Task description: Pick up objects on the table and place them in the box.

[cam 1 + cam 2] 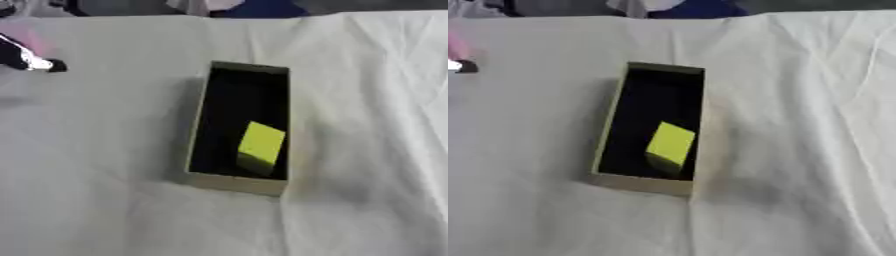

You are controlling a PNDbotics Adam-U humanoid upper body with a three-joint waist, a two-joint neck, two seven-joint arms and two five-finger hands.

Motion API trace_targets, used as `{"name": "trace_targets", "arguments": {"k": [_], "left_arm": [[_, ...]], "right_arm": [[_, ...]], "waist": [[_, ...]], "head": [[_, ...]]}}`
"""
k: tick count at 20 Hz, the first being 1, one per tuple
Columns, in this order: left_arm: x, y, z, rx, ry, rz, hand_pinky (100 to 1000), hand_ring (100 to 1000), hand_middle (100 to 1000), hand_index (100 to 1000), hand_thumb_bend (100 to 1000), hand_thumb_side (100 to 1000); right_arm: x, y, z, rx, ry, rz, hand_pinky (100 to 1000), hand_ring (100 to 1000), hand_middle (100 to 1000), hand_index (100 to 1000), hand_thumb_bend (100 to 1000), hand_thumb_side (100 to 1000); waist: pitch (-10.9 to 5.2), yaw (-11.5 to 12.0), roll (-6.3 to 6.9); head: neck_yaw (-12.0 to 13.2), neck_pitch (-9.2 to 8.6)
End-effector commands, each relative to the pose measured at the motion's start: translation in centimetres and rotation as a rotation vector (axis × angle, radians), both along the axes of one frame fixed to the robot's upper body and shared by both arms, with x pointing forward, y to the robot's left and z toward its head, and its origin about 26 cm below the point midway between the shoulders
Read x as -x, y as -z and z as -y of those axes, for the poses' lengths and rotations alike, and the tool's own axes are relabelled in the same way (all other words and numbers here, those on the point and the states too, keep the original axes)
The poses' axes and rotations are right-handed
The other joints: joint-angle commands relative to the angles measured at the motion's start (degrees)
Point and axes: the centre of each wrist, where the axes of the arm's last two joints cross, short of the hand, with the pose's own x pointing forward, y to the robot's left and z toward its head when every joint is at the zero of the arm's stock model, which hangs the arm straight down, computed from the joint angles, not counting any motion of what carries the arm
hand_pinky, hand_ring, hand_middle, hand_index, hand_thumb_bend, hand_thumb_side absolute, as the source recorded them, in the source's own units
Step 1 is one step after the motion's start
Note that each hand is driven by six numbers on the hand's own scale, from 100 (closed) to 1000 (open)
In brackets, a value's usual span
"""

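The yellow block has been dropped inside the box, well off to the right of the left hand. That hand is pulled back at the table's edge with something pink beside it; whether it's open can't be told, and the right hand isn't seen.

Open tan box with dark interior at frame centre, yellow block lying tilted inside near its lower end.

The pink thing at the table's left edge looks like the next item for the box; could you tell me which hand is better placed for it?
Probably the left hand: it shows at the left edge, at the pink thing. The right hand is out of view. The box already holds a yellow block.
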Motion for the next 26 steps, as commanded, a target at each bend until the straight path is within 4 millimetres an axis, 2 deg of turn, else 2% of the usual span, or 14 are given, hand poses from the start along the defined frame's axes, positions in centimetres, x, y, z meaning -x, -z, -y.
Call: {"name": "trace_targets", "arguments": {"k": [1,8,14,26], "left_arm": [[0.4,-1.7,-2.7,0.014,-0.077,0.028,861,923,872,928,631,374],[-0.4,-1.7,-4.9,0.07,-0.15,0.03,873,937,889,933,638,341],[-0.2,-2.3,-6.9,0.086,-0.237,0.007,880,945,896,937,656,354],[1.8,-2.6,-11.2,0.174,-0.42,0.073,882,950,900,931,629,297]], "right_arm": [[0.1,-1.0,0.2,0.039,0.0,0.031,819,797,571,820,100,797],[-0.1,-1.2,0.1,0.053,-0.007,0.042,818,797,570,820,100,800],[-0.2,-1.5,0.0,0.073,-0.012,0.054,818,797,568,820,100,806],[-0.4,-1.9,-0.3,0.099,-0.01,0.062,818,798,565,818,100,821]], "waist": [[-0.65,-0.18,-0.03],[0.5,-1.29,0.22],[2.01,-2.39,1.27],[4.55,-4.24,3.11]], "head": [[0.11,-1.2],[-0.3,-2.27],[0.49,-3.53],[2.46,-6.14]]}}
